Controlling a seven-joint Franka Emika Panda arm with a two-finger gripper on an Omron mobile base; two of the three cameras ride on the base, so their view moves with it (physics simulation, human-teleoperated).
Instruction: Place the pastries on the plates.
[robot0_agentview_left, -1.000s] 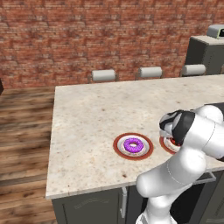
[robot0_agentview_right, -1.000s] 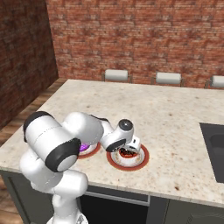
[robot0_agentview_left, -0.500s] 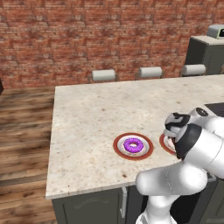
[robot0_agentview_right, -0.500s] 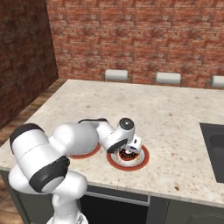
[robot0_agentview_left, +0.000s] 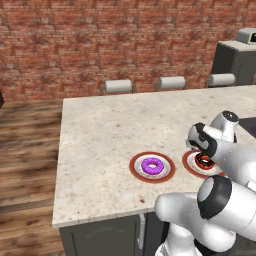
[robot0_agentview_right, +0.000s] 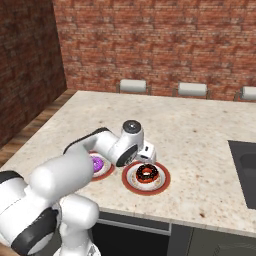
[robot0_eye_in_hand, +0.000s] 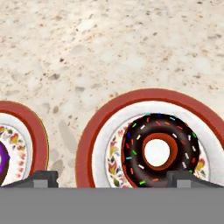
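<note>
Two plates, two doughnuts, each ring on its own dish! From the left base view the purple doughnut (robot0_agentview_left: 152, 165) sits plainly centred on its plate (robot0_agentview_left: 152, 167), while the right base view hides most of it behind the arm and instead gives the chocolate doughnut (robot0_agentview_right: 147, 173) on the second plate (robot0_agentview_right: 146, 178) in full. Up close in the hand view, multicoloured sprinkles dot that chocolate ring. The arm bends low over the counter (robot0_agentview_right: 200, 130), the gripper (robot0_eye_in_hand: 116, 177) hovers above the plate, fingers spread wide, holding nothing.
</note>
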